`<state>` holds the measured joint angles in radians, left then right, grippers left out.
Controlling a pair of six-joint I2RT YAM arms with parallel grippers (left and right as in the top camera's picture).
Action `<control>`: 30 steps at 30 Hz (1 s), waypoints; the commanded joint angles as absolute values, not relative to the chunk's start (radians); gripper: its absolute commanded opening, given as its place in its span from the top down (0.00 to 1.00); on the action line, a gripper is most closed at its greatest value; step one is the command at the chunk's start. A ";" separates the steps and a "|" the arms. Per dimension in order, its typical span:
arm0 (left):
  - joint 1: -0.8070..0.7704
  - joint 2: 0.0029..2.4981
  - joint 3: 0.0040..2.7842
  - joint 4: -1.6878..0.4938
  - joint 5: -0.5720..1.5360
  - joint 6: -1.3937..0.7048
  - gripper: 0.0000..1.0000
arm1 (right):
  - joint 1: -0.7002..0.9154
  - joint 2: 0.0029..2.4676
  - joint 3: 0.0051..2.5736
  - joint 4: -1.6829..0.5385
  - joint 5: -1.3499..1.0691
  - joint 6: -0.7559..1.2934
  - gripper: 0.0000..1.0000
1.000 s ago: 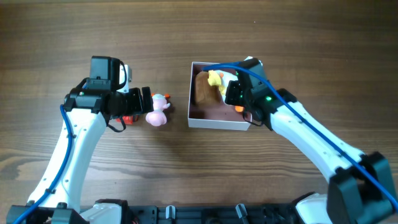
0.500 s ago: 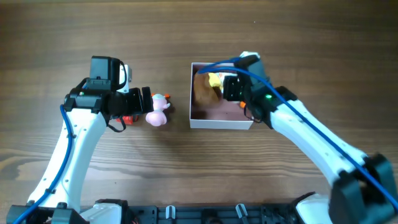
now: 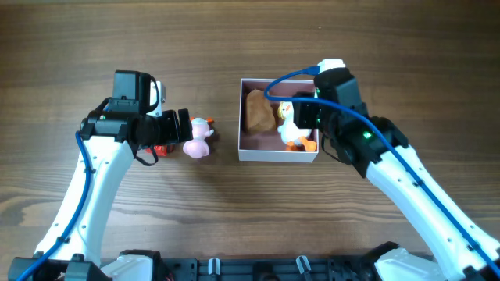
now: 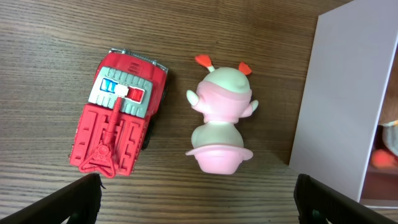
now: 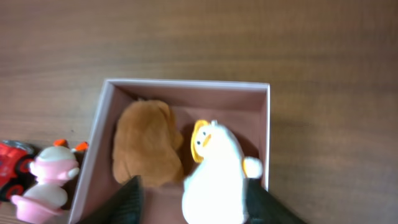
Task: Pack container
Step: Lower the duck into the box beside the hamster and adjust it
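Observation:
The container (image 3: 244, 148) is a small white box with a pink inside. In it lie a brown toy (image 3: 258, 111) and a white duck (image 3: 291, 129). My right gripper (image 3: 303, 117) hovers over its right side, open, the duck (image 5: 214, 171) lying loose below the fingers (image 5: 129, 200) beside the brown toy (image 5: 146, 149). My left gripper (image 3: 183, 129) is open and empty, just left of a pink toy (image 3: 198, 139) on the table. In the left wrist view the pink toy (image 4: 221, 121) lies next to a red fire truck (image 4: 121, 130), with the container's wall (image 4: 339, 106) at right.
The red fire truck (image 3: 162, 148) lies mostly under my left gripper in the overhead view. The pink toy (image 5: 46, 183) and the truck (image 5: 12, 174) also show left of the box in the right wrist view. Bare wooden table (image 3: 351, 47) surrounds everything.
My right gripper has drawn back up and to the right out of the container, leaving the white duck lying inside. The left arm has not moved.

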<state>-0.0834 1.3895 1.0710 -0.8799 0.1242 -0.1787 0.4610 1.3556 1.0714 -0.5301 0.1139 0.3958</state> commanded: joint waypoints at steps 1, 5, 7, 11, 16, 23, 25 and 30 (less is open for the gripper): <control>-0.081 1.394 1.089 -0.880 0.118 -0.188 0.00 | 0.457 1.443 1.079 -0.552 0.092 0.396 0.71; -0.081 1.394 1.089 -0.880 0.118 -0.188 0.00 | 0.457 1.552 1.079 -0.536 0.085 0.396 0.86; -0.081 1.394 1.089 -0.880 0.118 -0.188 0.00 | 0.457 1.626 1.079 -0.515 0.077 0.396 0.93; -0.081 1.394 1.089 -0.880 0.118 -0.188 0.00 | 0.457 1.745 1.079 -0.469 0.048 0.391 0.95; -0.081 1.394 1.089 -0.880 0.118 -0.188 0.00 | 0.457 1.784 1.079 -0.330 0.129 0.368 0.88; -0.080 1.394 1.089 -0.880 0.118 -0.188 0.00 | 0.457 1.760 1.081 -0.289 0.217 0.323 0.89; -0.081 1.394 1.089 -0.880 0.118 -0.188 0.00 | 0.457 1.706 1.081 -0.320 0.194 0.313 0.88; -0.081 1.394 1.089 -0.880 0.118 -0.188 0.00 | 0.457 1.503 1.081 -0.443 0.018 0.315 0.96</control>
<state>-0.0834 1.3895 1.0710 -0.8803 0.1238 -0.1787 0.4610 1.6466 1.0714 -0.4026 0.1322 0.3325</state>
